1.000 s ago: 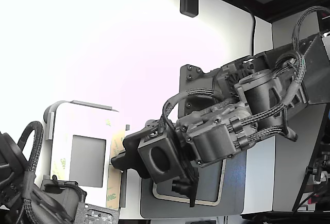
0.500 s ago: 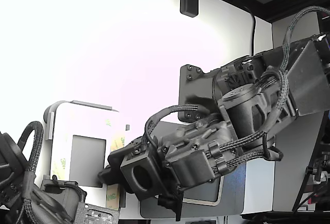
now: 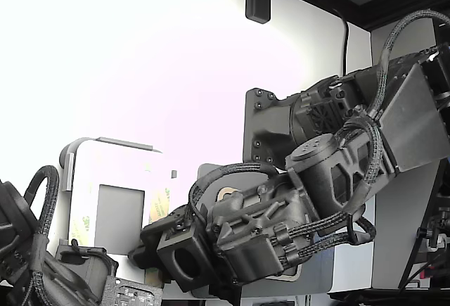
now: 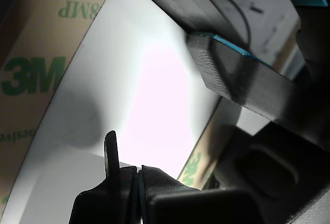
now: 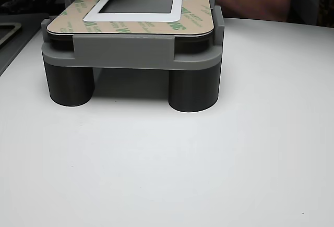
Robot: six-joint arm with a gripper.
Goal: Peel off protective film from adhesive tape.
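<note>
In the exterior view my gripper (image 3: 140, 252) is low, at the edge of the white plate (image 3: 91, 172) where a tan green-printed strip (image 3: 160, 204) runs. In the wrist view the gripper (image 4: 138, 180) has its jaws pressed together just above the white plate (image 4: 144, 95), and nothing shows between them. The dark grey panel (image 3: 320, 267) lies behind my arm. Its pale tape band is mostly hidden. A small tan patch (image 3: 226, 195) shows through a cable loop; I cannot tell whether it is the ring-shaped protective film.
The plate (image 5: 133, 15) rests on a grey fixture (image 5: 122, 49) with round legs on a white table (image 5: 167, 169). Tan 3M-printed strips (image 4: 31, 54) border it. A second dark arm (image 3: 42, 257) stands at the exterior view's lower left. A black bracket (image 3: 267, 123) rises behind.
My arm has swung down and toward the exterior view's left. The gripper has gone from beside the dark panel to the white plate's tan strip, and the arm now covers most of the panel's pale frame.
</note>
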